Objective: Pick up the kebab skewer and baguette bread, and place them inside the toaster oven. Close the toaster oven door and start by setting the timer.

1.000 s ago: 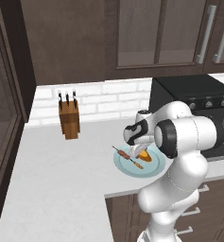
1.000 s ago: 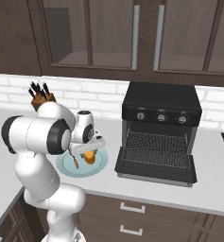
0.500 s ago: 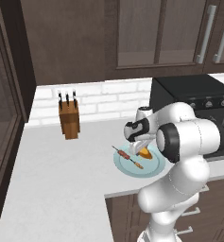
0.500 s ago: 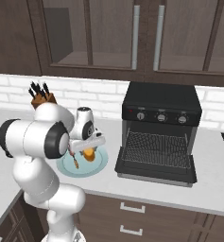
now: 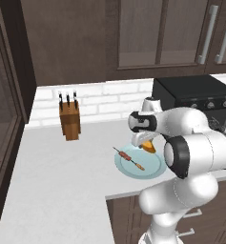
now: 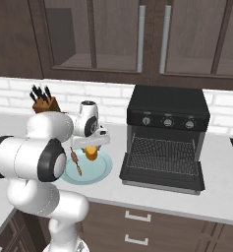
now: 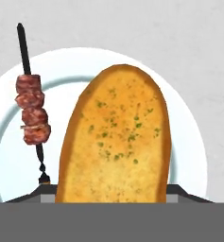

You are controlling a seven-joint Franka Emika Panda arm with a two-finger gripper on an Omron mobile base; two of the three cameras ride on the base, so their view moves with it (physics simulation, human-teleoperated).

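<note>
While the tool (image 5: pixel 144 141) hangs low over the plate (image 5: pixel 133 170) on the counter (image 5: pixel 62 181), its jaws straddle the baguette bread (image 7: pixel 116 142); whether they press it, cannot tell. Kebab skewer (image 7: pixel 32 111) lies beside the loaf on the plate. Toaster oven (image 6: pixel 167 135) has its door (image 6: pixel 162 176) dropped open. No readable writing.

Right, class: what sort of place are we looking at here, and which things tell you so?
A kitchen, and a rendered one. On the pale counter stand a black toaster oven with its door down, a wooden knife block by the brick backsplash, and a plate of food, all beneath dark wall cabinets.
</note>
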